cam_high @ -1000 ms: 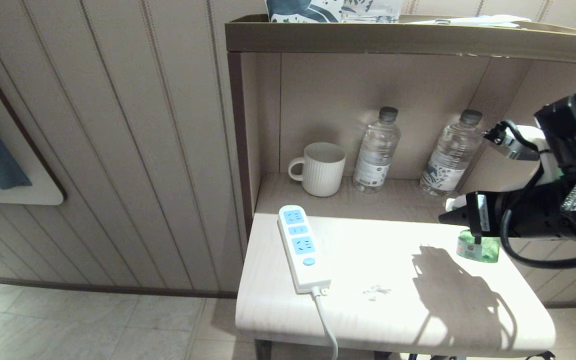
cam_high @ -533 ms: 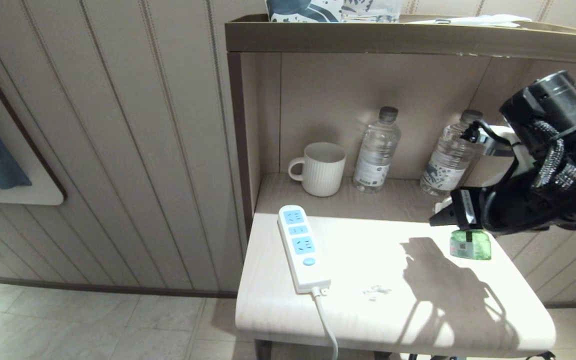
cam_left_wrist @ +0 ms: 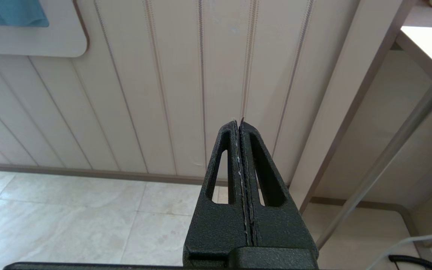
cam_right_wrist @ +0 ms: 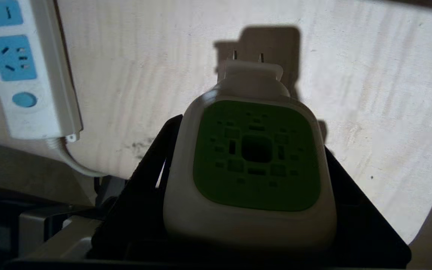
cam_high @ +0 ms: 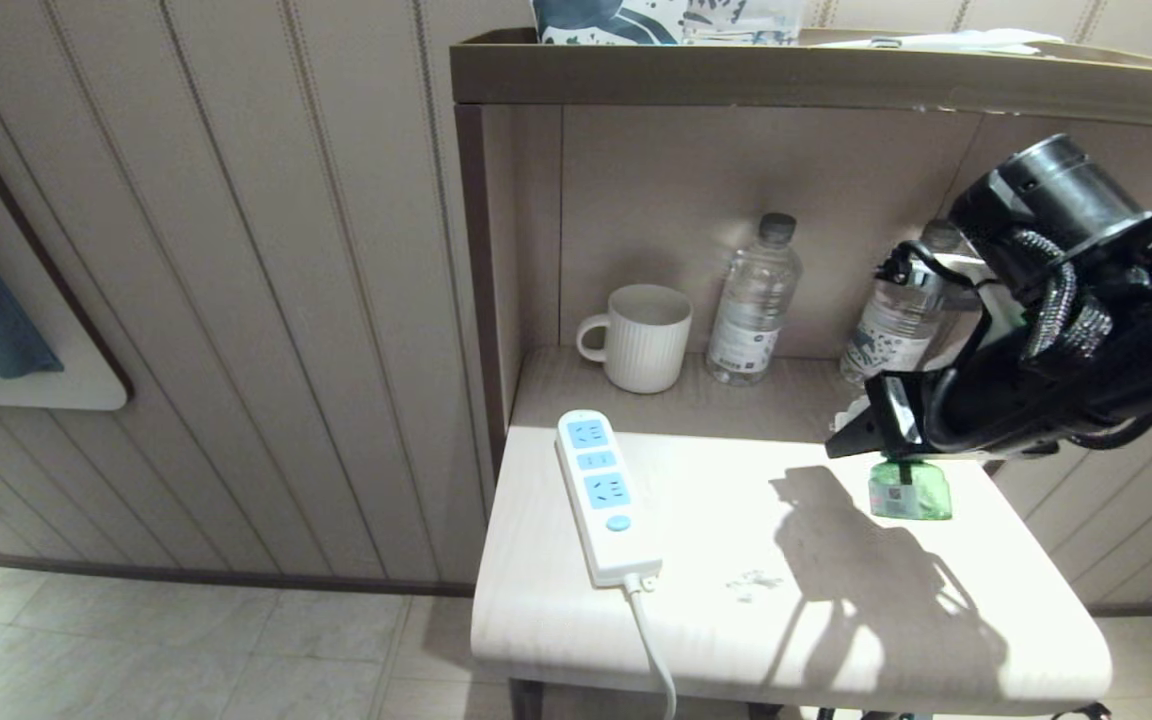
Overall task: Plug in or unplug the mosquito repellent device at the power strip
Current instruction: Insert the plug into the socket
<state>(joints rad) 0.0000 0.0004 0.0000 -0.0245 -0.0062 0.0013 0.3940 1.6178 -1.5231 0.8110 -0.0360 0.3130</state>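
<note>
My right gripper (cam_high: 861, 430) is shut on the mosquito repellent device (cam_right_wrist: 251, 165), holding its white head with the green vented top between both black fingers. Its green bottle (cam_high: 908, 490) hangs below the fingers, above the right side of the table. The metal prongs (cam_right_wrist: 248, 56) point away from the wrist. The power strip (cam_high: 603, 493) lies on the table's left side, with nothing plugged into its light-blue sockets (cam_right_wrist: 13, 58); the round blue button (cam_right_wrist: 24, 99) and white cord (cam_high: 651, 640) are at its near end. The left gripper (cam_left_wrist: 238, 125) hangs shut beside the table, over the floor.
A white ribbed mug (cam_high: 641, 337) and two clear water bottles (cam_high: 754, 300) (cam_high: 896, 320) stand in the alcove behind the table (cam_high: 736, 640). A shelf (cam_high: 836, 80) overhangs the alcove. Panelled wall stands to the left, tiled floor below.
My right arm has carried the device leftward over the table, toward the power strip, and its fingers have tilted further down. The power strip, mug and bottles have not moved.
</note>
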